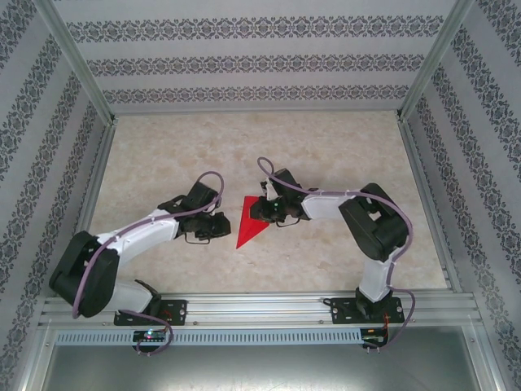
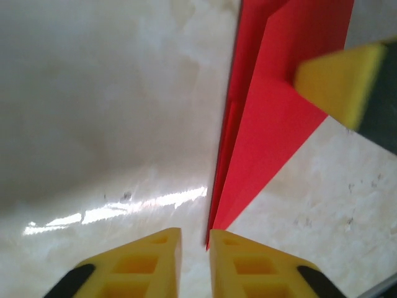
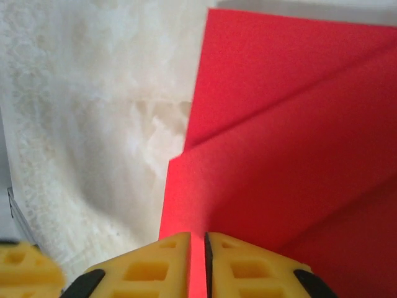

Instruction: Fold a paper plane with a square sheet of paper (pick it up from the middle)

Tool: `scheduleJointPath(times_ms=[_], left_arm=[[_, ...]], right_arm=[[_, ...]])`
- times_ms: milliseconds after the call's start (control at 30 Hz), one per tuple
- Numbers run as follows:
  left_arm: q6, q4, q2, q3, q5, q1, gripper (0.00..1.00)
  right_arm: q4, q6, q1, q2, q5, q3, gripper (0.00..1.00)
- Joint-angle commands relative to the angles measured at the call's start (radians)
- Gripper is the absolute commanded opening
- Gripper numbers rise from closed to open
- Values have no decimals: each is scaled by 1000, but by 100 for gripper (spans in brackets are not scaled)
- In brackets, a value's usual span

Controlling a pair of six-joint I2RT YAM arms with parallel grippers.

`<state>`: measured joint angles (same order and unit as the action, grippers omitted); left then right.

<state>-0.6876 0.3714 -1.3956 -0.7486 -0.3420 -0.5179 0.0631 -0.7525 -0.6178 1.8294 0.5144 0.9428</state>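
Red paper plane (image 1: 247, 221) lies half-made, a creased pointed wedge, with the left gripper (image 2: 195, 239) nearly closed and empty just beside its tip, the right gripper (image 3: 198, 241) nearly closed over its wide end, grip unclear, later folds seemingly remaining.

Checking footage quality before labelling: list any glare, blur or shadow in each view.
Left wrist: white glare streak across the pale marbled table; a yellow finger of the right gripper at upper right is blurred. Right wrist: the creased bright red paper is sharp. Top external: even, soft light, no glare.
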Motion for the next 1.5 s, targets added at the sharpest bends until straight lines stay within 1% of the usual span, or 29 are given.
scheduleJointPath(times_ms=[0, 33, 100, 167, 233, 300, 400, 433, 600, 933, 1300, 1467], left_arm=[[34, 44, -50, -55, 39, -10, 25], [39, 48, -65, -66, 43, -10, 27], [49, 57, -89, -87, 51, -10, 28], [57, 59, -109, -105, 57, -10, 28], [63, 62, -126, -119, 58, -10, 30], [66, 66, -144, -131, 61, -10, 32], [72, 66, -170, -144, 52, -10, 33], [72, 65, -176, -148, 52, -10, 33], [72, 64, -199, -168, 47, -11, 35], [76, 68, -242, -189, 40, -10, 35], [76, 53, -251, -195, 18, -11, 37], [79, 57, -245, -205, 10, -11, 38]], right_arm=[[-102, 37, 2, -141, -104, -46, 19], [-108, 24, 5, -178, -134, -77, 22], [-96, -8, 8, -241, -173, -142, 23], [-89, -42, 13, -298, -205, -196, 29], [-89, -76, 15, -332, -238, -231, 29], [-63, -108, 17, -350, -240, -262, 31], [-29, -159, 14, -350, -232, -290, 34], [-12, -177, 12, -348, -233, -300, 36], [76, -255, 11, -340, -232, -349, 39], [90, -266, 7, -315, -219, -347, 39], [115, -285, 6, -290, -208, -345, 40], [91, -302, 11, -279, -212, -332, 41]])
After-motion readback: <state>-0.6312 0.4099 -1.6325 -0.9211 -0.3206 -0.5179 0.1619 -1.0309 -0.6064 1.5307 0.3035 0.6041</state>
